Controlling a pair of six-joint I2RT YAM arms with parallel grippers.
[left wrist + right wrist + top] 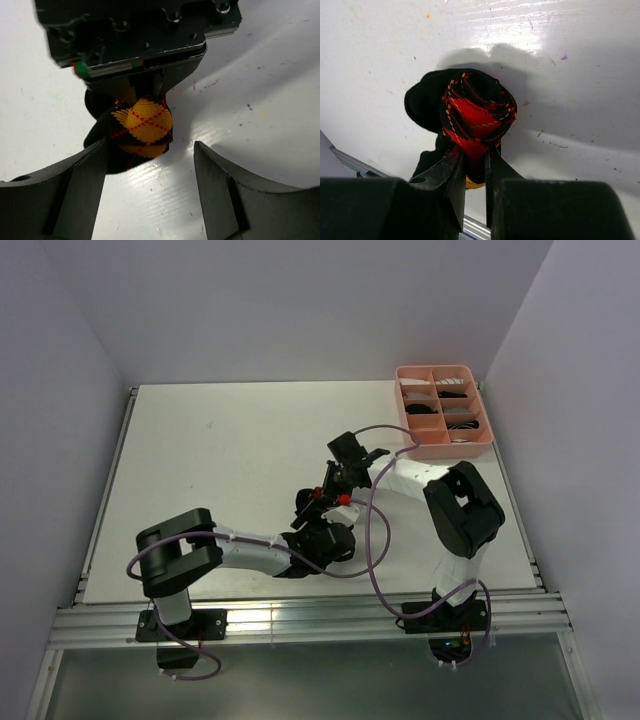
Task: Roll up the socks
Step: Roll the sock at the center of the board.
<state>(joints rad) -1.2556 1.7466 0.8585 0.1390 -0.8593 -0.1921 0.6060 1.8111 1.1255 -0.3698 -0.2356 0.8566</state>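
Note:
One of the socks, black with red and yellow argyle diamonds (476, 111), is rolled into a bundle and sits on the white table near its middle (328, 499). My right gripper (475, 152) is shut on the near end of the roll, reaching in from the right in the top view (338, 480). The same sock (144, 126) shows in the left wrist view, hanging under the right gripper's black body. My left gripper (150, 165) stands open just short of it, with the sock's lower end showing between its fingertips; the left finger (80, 185) lies against the sock's black edge.
A pink compartment tray (441, 451) stands at the back right of the table, holding dark and light bundles. The metal rail (300, 620) runs along the near edge. Both arms meet near the table's middle, the left arm (250, 550) lying low across the front.

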